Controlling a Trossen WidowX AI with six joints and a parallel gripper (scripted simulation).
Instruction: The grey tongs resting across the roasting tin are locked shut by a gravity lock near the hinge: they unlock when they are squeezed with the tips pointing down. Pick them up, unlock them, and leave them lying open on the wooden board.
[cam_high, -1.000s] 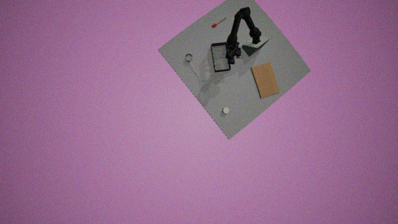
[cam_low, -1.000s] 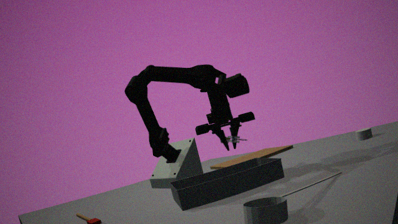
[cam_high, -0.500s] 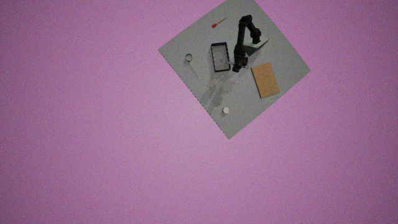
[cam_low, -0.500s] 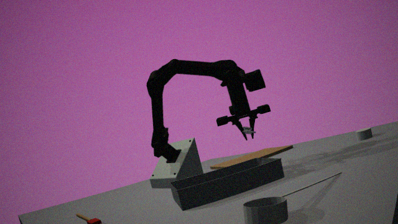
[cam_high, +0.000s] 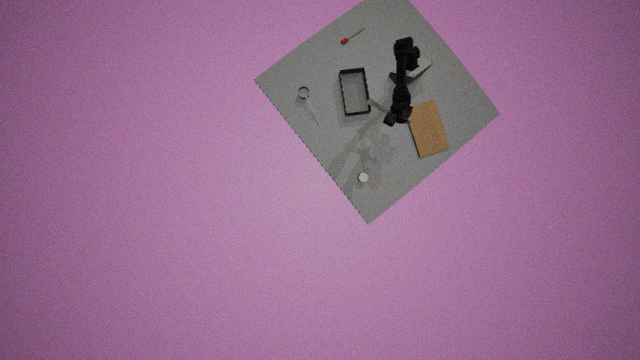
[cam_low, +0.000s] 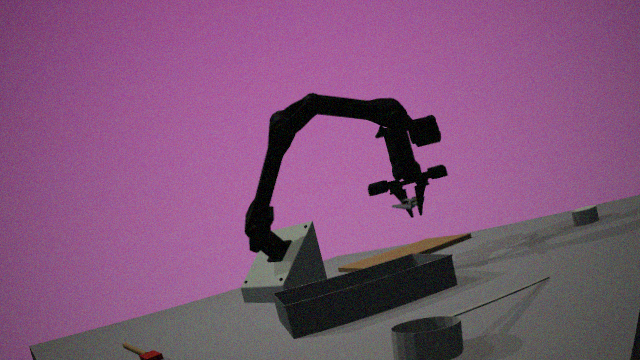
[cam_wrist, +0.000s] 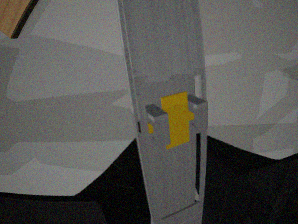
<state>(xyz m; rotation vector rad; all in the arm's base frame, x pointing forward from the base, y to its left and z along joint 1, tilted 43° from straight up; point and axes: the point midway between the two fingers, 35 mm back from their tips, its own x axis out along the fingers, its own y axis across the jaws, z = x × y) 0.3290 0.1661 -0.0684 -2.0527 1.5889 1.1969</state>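
The grey tongs (cam_high: 379, 105) (cam_low: 401, 205) (cam_wrist: 162, 55) are up in the air, lying roughly level, with a yellow part near the middle in the wrist view. My gripper (cam_low: 416, 215) (cam_wrist: 163, 138) points down and is shut on the tongs; the arm hides its fingers in the top view. Whether the tongs are locked cannot be told. The wooden board (cam_high: 429, 131) (cam_low: 425, 246) (cam_wrist: 9, 16) lies flat on the table, below and to one side of the gripper. The dark roasting tin (cam_high: 342, 96) (cam_low: 370, 301) stands on the other side, with nothing resting across it.
A round pan (cam_high: 303, 98) (cam_low: 425, 340) with a long thin handle stands beyond the tin. A red-headed brush (cam_high: 345, 41) (cam_low: 151, 355) lies at the far side from it. A short white cylinder (cam_high: 363, 177) (cam_low: 585, 217) stands near a table corner. The pale arm base (cam_high: 422, 68) (cam_low: 305, 255) is near the board.
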